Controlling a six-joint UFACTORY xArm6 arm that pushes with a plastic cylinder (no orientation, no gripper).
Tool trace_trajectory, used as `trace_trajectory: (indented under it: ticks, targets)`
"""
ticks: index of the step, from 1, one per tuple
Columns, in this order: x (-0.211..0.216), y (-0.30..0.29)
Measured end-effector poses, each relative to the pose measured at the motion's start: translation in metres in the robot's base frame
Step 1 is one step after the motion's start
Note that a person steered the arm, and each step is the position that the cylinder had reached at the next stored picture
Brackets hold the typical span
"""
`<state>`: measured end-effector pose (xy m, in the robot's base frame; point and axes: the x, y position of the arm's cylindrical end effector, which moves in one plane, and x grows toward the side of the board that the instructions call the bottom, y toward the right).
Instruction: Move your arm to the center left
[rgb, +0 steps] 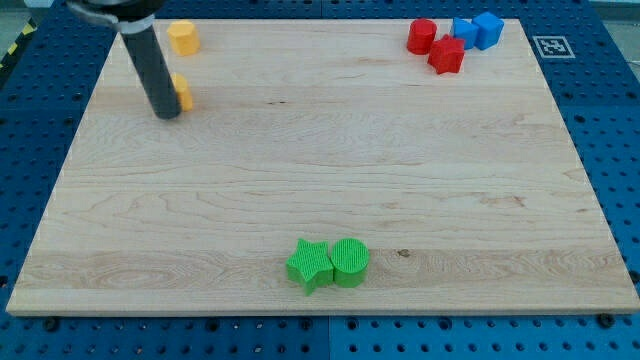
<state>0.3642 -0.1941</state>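
Tip (167, 113) of my rod, an end effector with nothing to open or grasp, touches the tabletop (320, 180) upper left against a yellow block (183, 92), above its goal

Dark grey-black rod, my tip (167, 113) same dark tone. Touching the tip on the view's right: yellow-orange block (183, 92), partly hidden, shape unclear. Just above the tip toward the view's top: second yellow-orange block (183, 37), looks hexagonal. Far to the tip's right at the view's top: red cylinder-like block (421, 36), red block (446, 55) with an angular outline, and two bright blue blocks, one (464, 31) half hidden, one (487, 29) cube-like. Well below and right of the tip: green star block (310, 264) and green round block (350, 262), both with fine ridged stripes on top. Board (320, 170) pale tan wood, streaky grain, a small dark knot. Surround (40, 330) blue, dotted with holes. Black-and-white square marker (549, 46) at the view's top right.
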Motion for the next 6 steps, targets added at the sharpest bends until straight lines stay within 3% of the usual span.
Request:
trace_trajectory:
  ticks: [2,3,5,6]
  targets:
    - [-0.067,0.0]
    - [-0.062,0.0]
    - [0.07,0.009]
    - [0.087,0.009]
